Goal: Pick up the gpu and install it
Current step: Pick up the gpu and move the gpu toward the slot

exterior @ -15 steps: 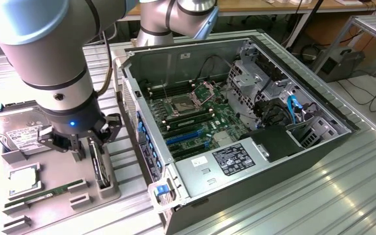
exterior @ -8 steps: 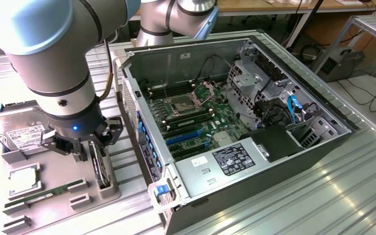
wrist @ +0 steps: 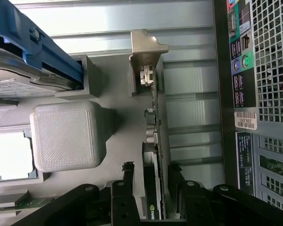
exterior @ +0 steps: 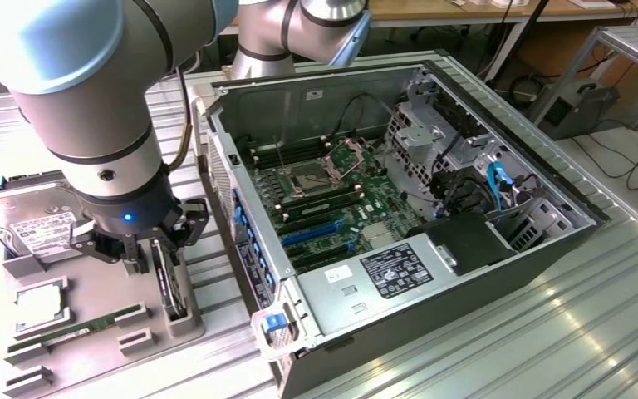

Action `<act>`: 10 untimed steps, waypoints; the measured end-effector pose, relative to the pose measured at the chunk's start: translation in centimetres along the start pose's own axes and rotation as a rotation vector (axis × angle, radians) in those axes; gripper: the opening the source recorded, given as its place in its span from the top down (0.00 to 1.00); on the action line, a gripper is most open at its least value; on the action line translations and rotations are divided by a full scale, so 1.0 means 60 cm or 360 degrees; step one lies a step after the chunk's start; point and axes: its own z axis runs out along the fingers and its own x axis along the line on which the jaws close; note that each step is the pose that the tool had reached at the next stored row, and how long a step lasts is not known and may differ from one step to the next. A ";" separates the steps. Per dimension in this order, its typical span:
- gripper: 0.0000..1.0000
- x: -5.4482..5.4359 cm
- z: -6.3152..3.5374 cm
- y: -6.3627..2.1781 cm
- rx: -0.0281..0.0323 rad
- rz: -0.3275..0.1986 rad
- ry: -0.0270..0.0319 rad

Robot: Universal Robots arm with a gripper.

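Note:
The gpu (exterior: 169,281) stands on edge in a slot of the grey parts holder (exterior: 192,326), at the exterior view's left of the open computer case. In the wrist view I see the gpu (wrist: 153,136) edge-on, a thin dark card with its silver bracket (wrist: 148,47) at the far end. My gripper (exterior: 149,249) hangs straight down over it. It (wrist: 151,170) is open, with one black finger (wrist: 127,175) on each side of the card's near end and a small gap to the card on both sides.
The open computer case (exterior: 541,249) lies on the metal table, its motherboard showing blue slots (exterior: 313,229). On the holder lie a hard drive (exterior: 31,224), a CPU (exterior: 36,303) and a green RAM stick (exterior: 86,322). A grey block (wrist: 68,134) stands near the card.

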 end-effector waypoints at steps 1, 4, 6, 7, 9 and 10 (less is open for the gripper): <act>0.58 0.000 0.000 0.000 0.00000 0.0000 -0.00009; 0.58 0.001 0.000 0.000 0.00000 0.0000 -0.00019; 0.58 0.001 0.000 0.000 -0.00002 0.0000 -0.00021; 0.58 0.001 0.000 0.000 -0.00001 0.0000 -0.00020; 0.58 0.001 0.000 0.000 -0.00001 0.0000 -0.00020; 0.58 0.001 0.000 0.000 -0.00002 0.0000 -0.00021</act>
